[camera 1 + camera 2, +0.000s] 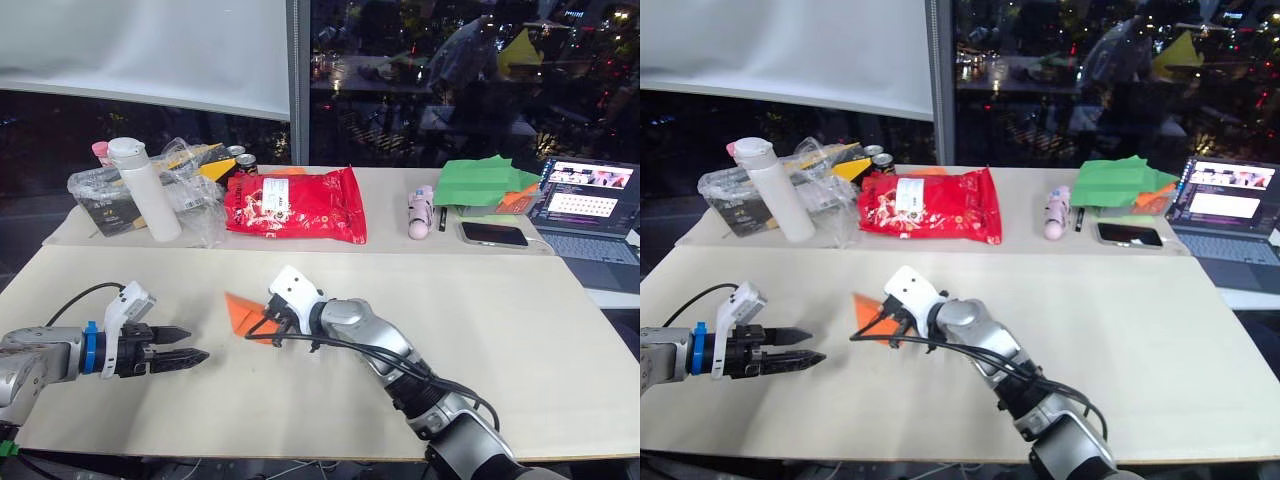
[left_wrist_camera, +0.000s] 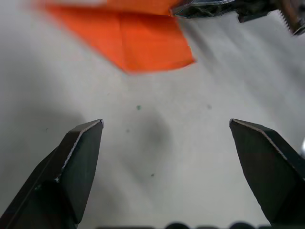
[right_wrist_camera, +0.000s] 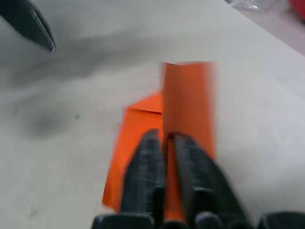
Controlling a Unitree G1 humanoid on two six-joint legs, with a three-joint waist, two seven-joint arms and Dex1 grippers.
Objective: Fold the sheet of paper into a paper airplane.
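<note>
Right claw [image 3: 164, 143] pinches the orange paper [image 1: 243, 314] mid-table [image 1: 560, 350], its fingers hiding the fold's near edge. Left claw [image 1: 190, 346] hovers nearby, spread wide and empty, over bare tabletop.

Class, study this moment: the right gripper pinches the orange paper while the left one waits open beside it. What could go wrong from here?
1. The right gripper is shut on a raised flap of the sheet of paper; pulling might tear it or drag the sheet, since nothing pins it down.
2. The left gripper hangs open, apart from the paper; closing in could nudge it and spoil the crease.
</note>
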